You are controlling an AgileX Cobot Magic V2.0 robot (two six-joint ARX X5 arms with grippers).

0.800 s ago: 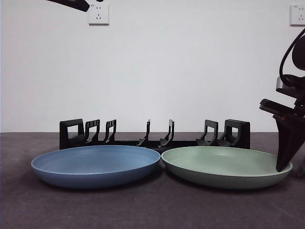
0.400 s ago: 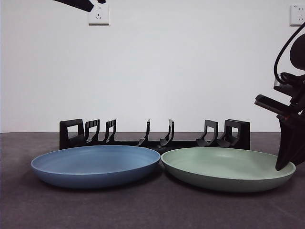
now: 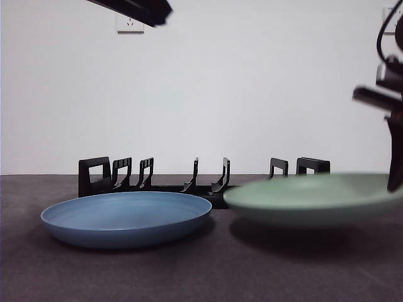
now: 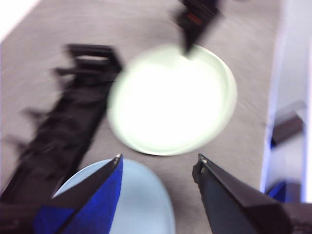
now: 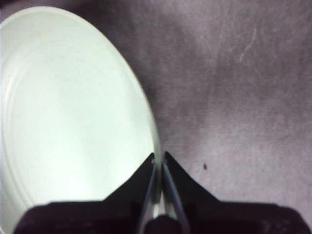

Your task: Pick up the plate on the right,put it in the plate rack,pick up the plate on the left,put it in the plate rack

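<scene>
Right gripper [image 5: 158, 157] has its jaws pinched nearly shut on the rim of the green plate [image 3: 318, 198]. In the right wrist view the rim runs straight between the two black jaws, with only a thin gap. In the front view the same gripper [image 3: 395, 182] comes down from the upper right edge, arm near vertical, cable looping above it.

Green plate is off the table [image 3: 189, 270], roughly level, blurred, with its shadow on the table beneath. It sits toward the table's right side, in front of the right end of the plate rack [image 3: 126, 176], hiding the lower part of the end dividers. Whether it touches the rack I cannot tell.

Blue plate [image 3: 126, 217] lies flat on the table on the left, just in front of the rack's left half, apart from the green plate.

Left gripper [image 4: 158, 163] has its jaws about half open, holding nothing. It hangs high, looking down on the edge of the blue plate [image 4: 146, 204], with the green plate [image 4: 170, 100] and the rack [image 4: 58, 122] further off. The right gripper [image 4: 187, 46] shows at the green plate's far rim in that view. In the front view the left arm [image 3: 138, 9] is only a dark bar at the top left.
</scene>
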